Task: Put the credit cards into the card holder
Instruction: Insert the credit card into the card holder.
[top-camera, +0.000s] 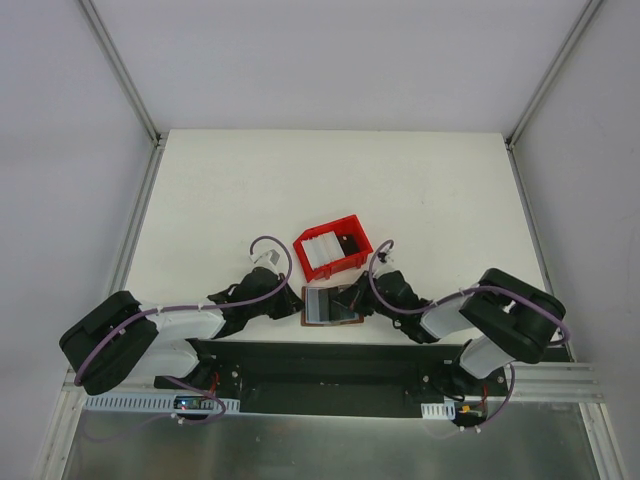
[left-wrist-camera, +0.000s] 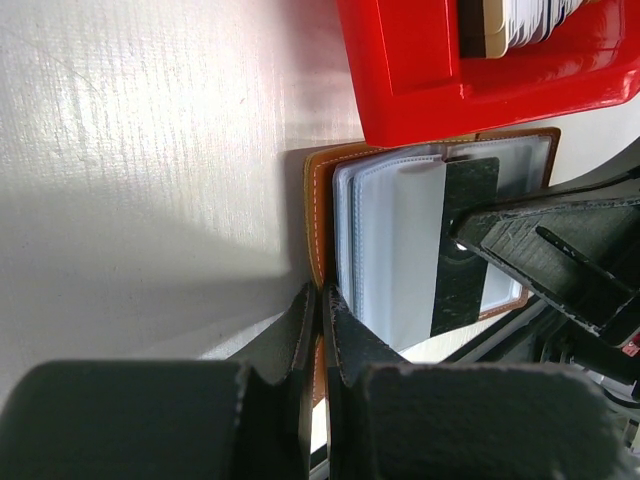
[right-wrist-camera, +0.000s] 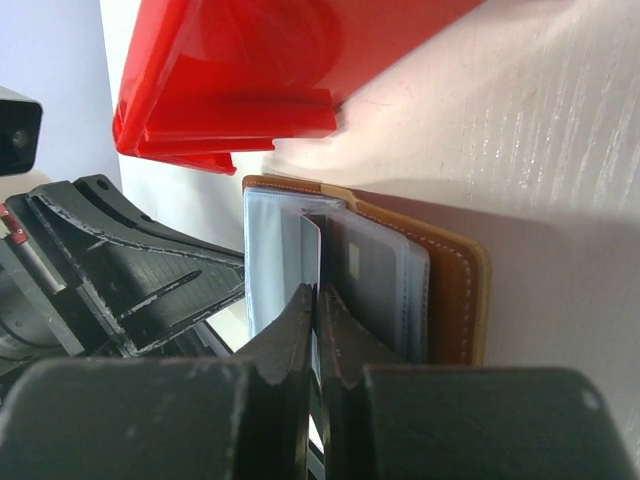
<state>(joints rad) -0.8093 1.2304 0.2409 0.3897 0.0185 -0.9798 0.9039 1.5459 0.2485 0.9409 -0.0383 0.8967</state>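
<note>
Left claw (left-wrist-camera: 322, 300) and right claw (right-wrist-camera: 314, 300) are both closed at the open card holder (top-camera: 325, 305), close to the near edge of the desk (top-camera: 330, 180).
It lies flat, about midway between the left and right edges, its far side just beside the red tray (left-wrist-camera: 420, 90), where more credit cards (top-camera: 322, 254) stand. The left claw is clamped on the holder's brown left cover edge. The right claw pinches 1 thin credit card (right-wrist-camera: 311, 250), held on edge among the holder's clear sleeves. The 2 claws face each other across the holder.
</note>
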